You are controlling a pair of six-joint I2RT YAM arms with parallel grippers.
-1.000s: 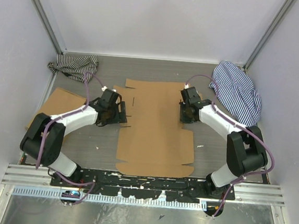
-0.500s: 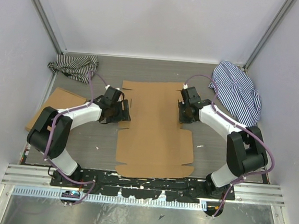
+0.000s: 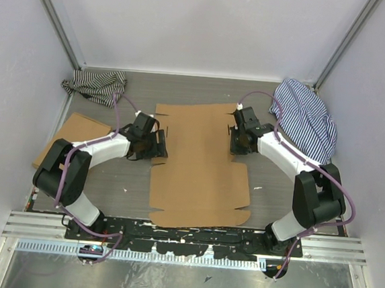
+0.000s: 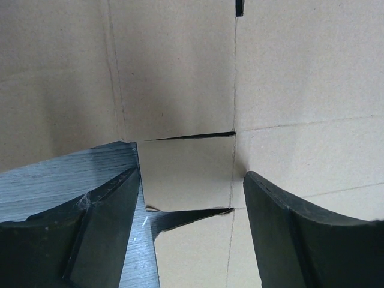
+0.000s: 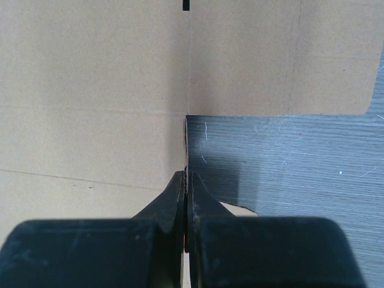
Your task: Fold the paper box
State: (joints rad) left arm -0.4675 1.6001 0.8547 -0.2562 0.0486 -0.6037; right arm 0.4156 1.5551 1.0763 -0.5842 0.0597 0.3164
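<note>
**Item: paper box** (image 3: 201, 165). Plain brown die-cut cardboard sheet, lying mostly unfolded and flat on the grey worktop (image 3: 129, 179). It sits at the centre between the two arms, with its long axis running from the near edge toward the far wall. Score lines, slits and side flaps are visible, and the small side tab at the right end effector is raised.

**Left end effector** (image 4: 192, 186). Set at the sheet's left edge, about mid-length, low over the surface. The jaws are wide apart. The fingers (image 4: 108, 204) stand either side of a small side tab (image 4: 186, 174), one over bare worktop at the tab's outer edge and the other over the main panel. Nothing is clamped.

**Right end effector** (image 5: 186, 186). Set at the sheet's right edge, in the far half. The fingertips are pressed together at the border where cardboard meets worktop. Whether any card is pinched between them cannot be told.

**Surroundings**
- Flat cardboard box (image 3: 79, 134): on the worktop left of the left arm, apart from the sheet and partly hidden by the arm.
- Dark striped cloth (image 3: 96, 84): bunched in the far-left corner.
- Blue-and-white striped cloth (image 3: 307, 120): heaped at the far right, close beside the right arm.
</note>
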